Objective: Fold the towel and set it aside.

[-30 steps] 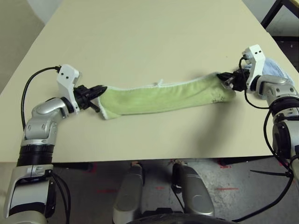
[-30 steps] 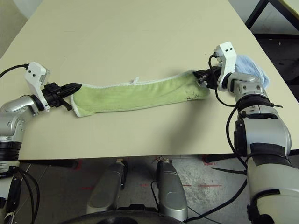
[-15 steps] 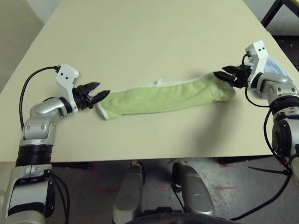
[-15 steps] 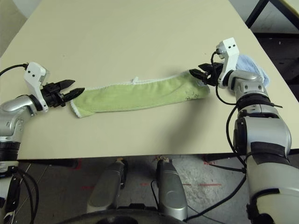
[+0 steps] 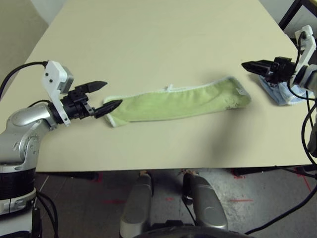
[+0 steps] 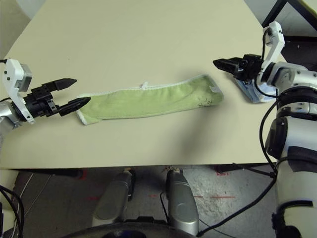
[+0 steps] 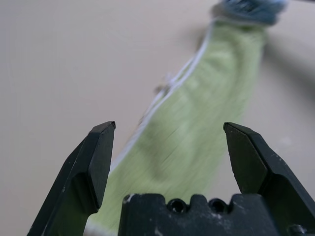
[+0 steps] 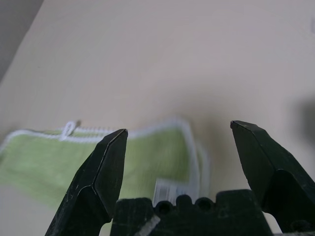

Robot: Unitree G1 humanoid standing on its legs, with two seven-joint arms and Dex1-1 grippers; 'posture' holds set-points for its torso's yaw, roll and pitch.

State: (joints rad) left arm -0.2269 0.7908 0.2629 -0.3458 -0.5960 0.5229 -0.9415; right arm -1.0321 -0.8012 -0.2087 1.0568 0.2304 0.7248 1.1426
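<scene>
Folded towel (image 5: 178, 102) flat — table (image 5: 148, 39)

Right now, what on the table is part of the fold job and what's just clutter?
Job:
- towel, light green, folded into a long strip, lying flat on the table
- left gripper, open, just off the strip's left end
- right gripper, open, off the strip's right end, holding nothing

Lying about:
- light blue towel at the table's right edge

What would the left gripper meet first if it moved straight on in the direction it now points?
Probably the near end of the towel: the left gripper, jaws open, points along its length. Its height above the cloth is unclear.
</scene>
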